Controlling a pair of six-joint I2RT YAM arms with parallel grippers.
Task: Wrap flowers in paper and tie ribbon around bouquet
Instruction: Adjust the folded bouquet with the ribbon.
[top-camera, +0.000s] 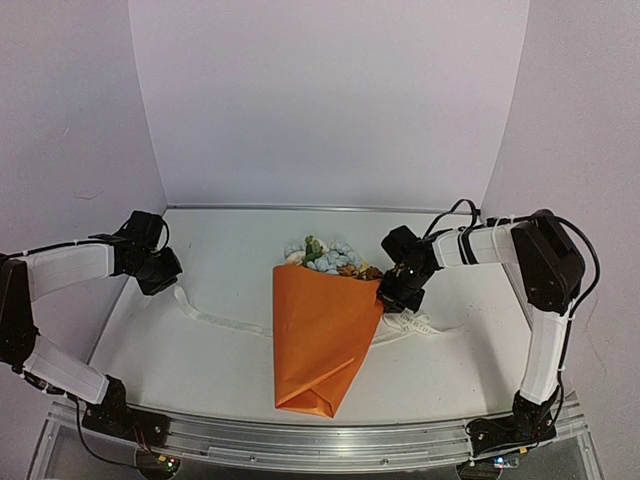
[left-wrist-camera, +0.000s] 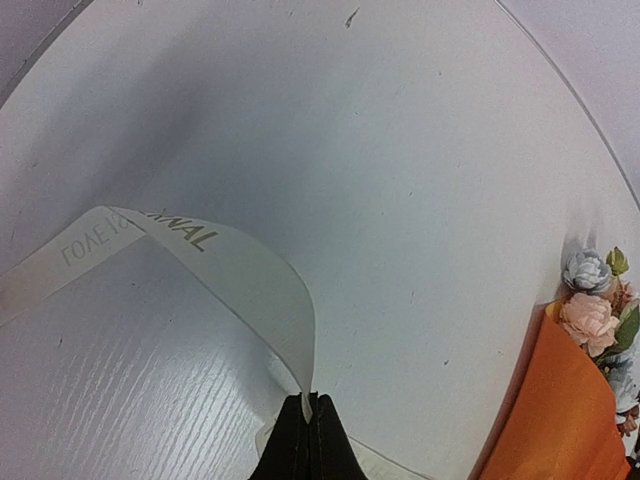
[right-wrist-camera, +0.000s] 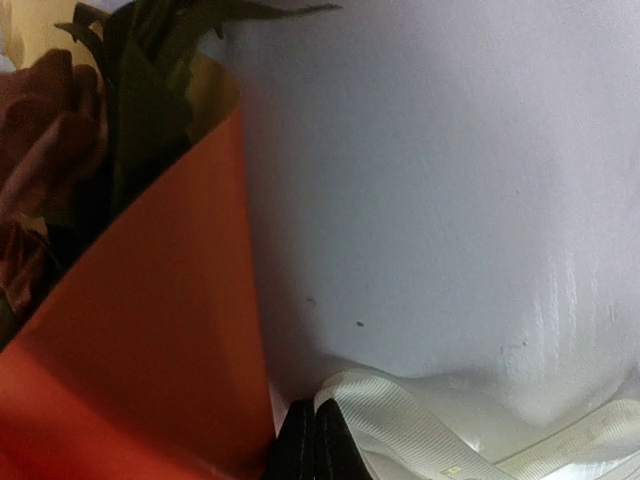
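The bouquet (top-camera: 318, 335) is lying mid-table (top-camera: 200, 370), blooms pointing away from the arms, with the ribbon (top-camera: 215, 318) apparently passing beneath it. Left of the bouquet, the left gripper (top-camera: 165, 280) is clamping one ribbon end. At the bouquet's right edge, the right gripper (top-camera: 393, 297) is clamping the other. Crossing the ends over the bouquet likely needs even tension, without dragging it.

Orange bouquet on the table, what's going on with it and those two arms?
The bouquet, its flowers already wrapped in orange paper, lies on the table. The ribbon passes under it. The left gripper is shut on one end, and the right gripper on the other, beside the cone. No knot yet.
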